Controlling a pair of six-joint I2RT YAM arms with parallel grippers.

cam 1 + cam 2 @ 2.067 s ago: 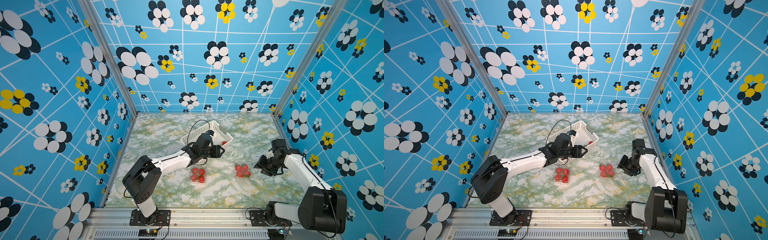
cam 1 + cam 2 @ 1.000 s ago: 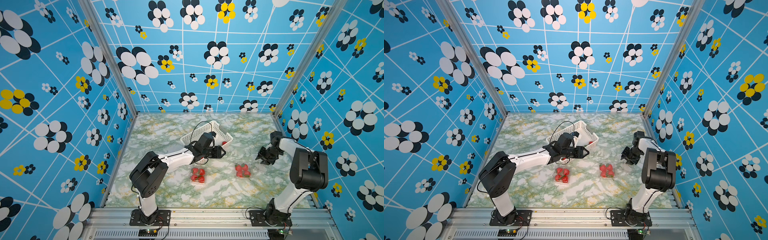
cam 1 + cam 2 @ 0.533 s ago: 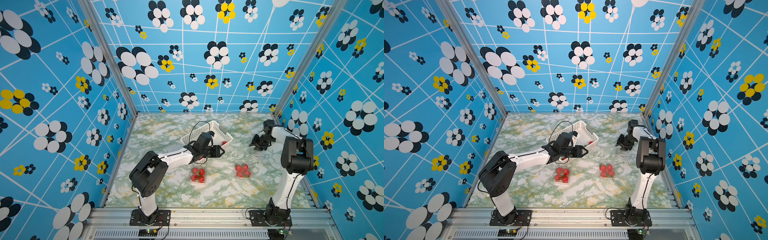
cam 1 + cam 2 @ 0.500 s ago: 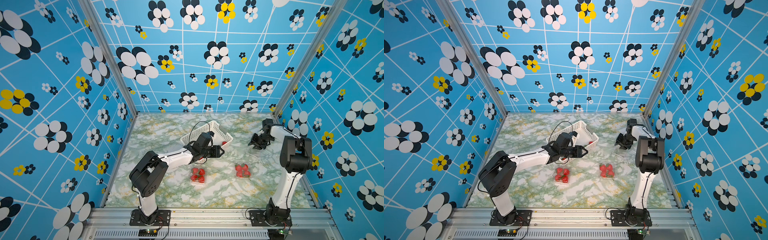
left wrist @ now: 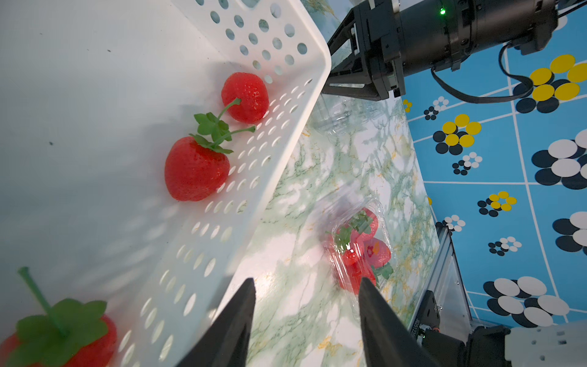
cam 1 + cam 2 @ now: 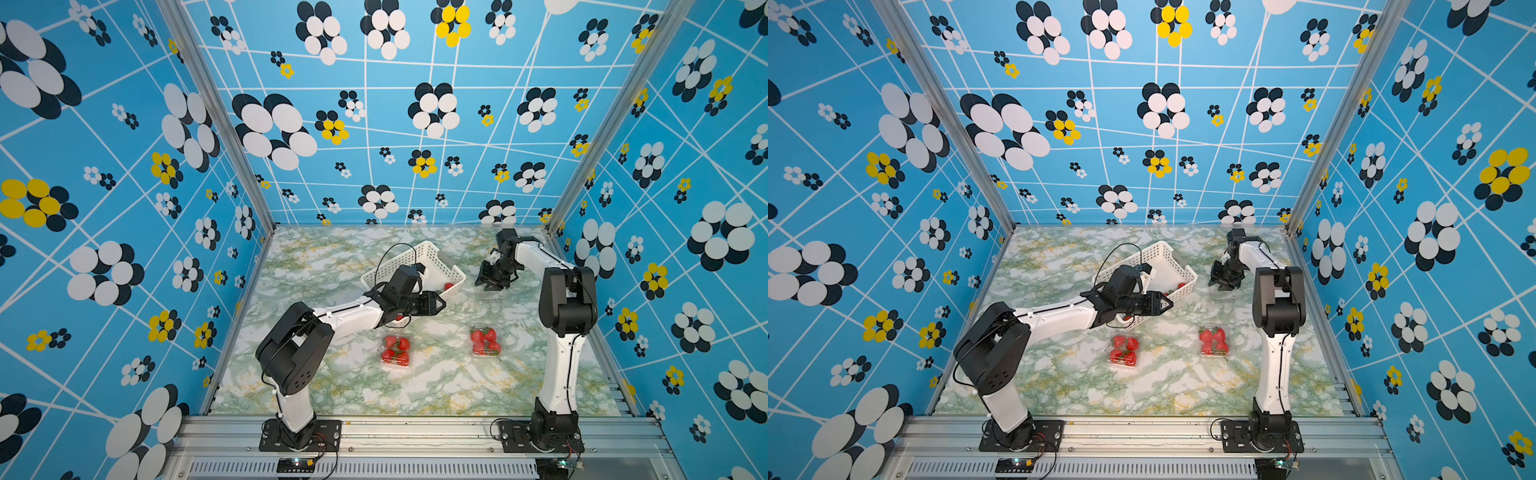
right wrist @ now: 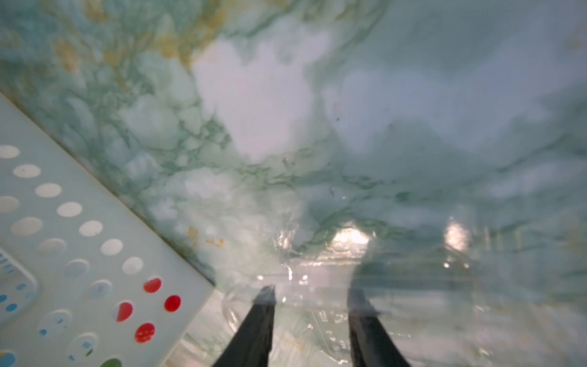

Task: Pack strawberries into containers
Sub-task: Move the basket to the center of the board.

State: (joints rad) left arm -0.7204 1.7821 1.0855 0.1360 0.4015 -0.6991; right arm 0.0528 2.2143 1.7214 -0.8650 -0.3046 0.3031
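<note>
Three strawberries (image 5: pixel 195 168) lie in the white basket (image 6: pixel 419 257), along its near wall. My left gripper (image 6: pixel 438 305) hangs open over the table just outside that wall, with nothing between its fingers (image 5: pixel 241 317). Two clear containers (image 6: pixel 397 351) (image 6: pixel 485 341) with shut lids hold several strawberries each, in both top views. An empty clear container (image 5: pixel 333 114) sits by the basket's right corner. My right gripper (image 7: pixel 313 292) points down at it, jaws apart. Its fingertips (image 7: pixel 263 305) show blurred through the clear plastic. Whether they touch it I cannot tell.
The basket (image 6: pixel 1158 253) stands skewed at the middle back of the marbled table (image 6: pixel 415 386). Patterned blue walls (image 6: pixel 232 249) close in the left, right and back sides. The right arm's elbow (image 6: pixel 567 303) rises tall near the right wall.
The right arm has swung from beside the right-hand filled container to the back, bringing its gripper over the empty container. The left gripper has stayed at the basket's near wall.
</note>
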